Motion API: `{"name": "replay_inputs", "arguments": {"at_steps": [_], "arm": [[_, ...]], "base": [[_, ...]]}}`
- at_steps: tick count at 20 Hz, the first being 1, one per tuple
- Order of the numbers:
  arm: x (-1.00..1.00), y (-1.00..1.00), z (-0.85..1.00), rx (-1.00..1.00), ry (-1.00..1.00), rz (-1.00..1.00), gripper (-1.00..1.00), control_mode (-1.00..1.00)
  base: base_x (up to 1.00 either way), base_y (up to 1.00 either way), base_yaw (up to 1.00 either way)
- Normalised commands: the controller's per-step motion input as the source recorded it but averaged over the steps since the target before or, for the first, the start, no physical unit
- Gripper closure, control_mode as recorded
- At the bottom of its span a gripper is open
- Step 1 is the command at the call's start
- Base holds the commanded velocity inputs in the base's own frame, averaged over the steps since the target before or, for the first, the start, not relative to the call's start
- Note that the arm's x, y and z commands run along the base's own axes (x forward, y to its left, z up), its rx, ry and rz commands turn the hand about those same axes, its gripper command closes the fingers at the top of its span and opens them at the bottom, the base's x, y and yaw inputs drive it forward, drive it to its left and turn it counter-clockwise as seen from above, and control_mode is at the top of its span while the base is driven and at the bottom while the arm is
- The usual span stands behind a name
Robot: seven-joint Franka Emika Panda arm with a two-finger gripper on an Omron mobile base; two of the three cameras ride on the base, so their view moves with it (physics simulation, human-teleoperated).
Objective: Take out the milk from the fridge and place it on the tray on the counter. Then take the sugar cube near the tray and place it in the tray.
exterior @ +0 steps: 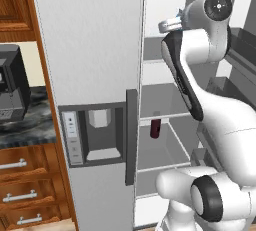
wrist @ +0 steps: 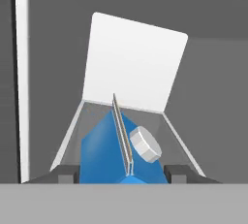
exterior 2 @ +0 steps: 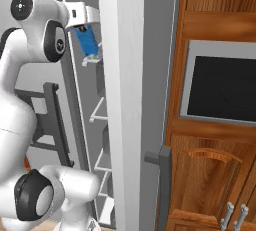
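Note:
The milk (wrist: 101, 155) is a blue carton with a pale gable ridge and a white cap, and it sits between my two dark fingertips (wrist: 65, 173). My gripper (wrist: 121, 175) is shut on it, inside the open fridge (exterior: 90, 50). In the right base view the milk (exterior 2: 89, 42) hangs tilted under the gripper (exterior 2: 86, 29), high in the fridge, above the door racks. A sliver of blue (exterior: 179, 12) shows beside the hand in the left base view. The counter (exterior: 25, 125) lies left of the fridge. The tray and the sugar cube are out of view.
A dark red bottle (exterior: 155, 129) stands on a lower fridge shelf. The closed fridge door with its dispenser panel (exterior: 95, 135) and dark handle (exterior: 131, 135) is to the left. A black appliance (exterior: 10, 90) sits on the counter. Wooden cabinets and a built-in oven (exterior 2: 225, 85) stand to the right.

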Motion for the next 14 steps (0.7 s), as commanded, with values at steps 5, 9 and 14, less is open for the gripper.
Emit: {"name": "replay_inputs", "arguments": {"at_steps": [5,9,14], "arm": [[-0.74,0.0,0.03,0.03,0.0,-0.11,1.0,-1.0],[-0.6,0.0,-0.09,0.08,0.01,-0.02,1.0,-1.0],[-0.29,0.0,-0.24,0.04,0.07,0.0,1.0,-1.0]], "base": [[0.0,0.0,0.0],[0.0,0.0,0.0],[0.0,0.0,0.0]]}}
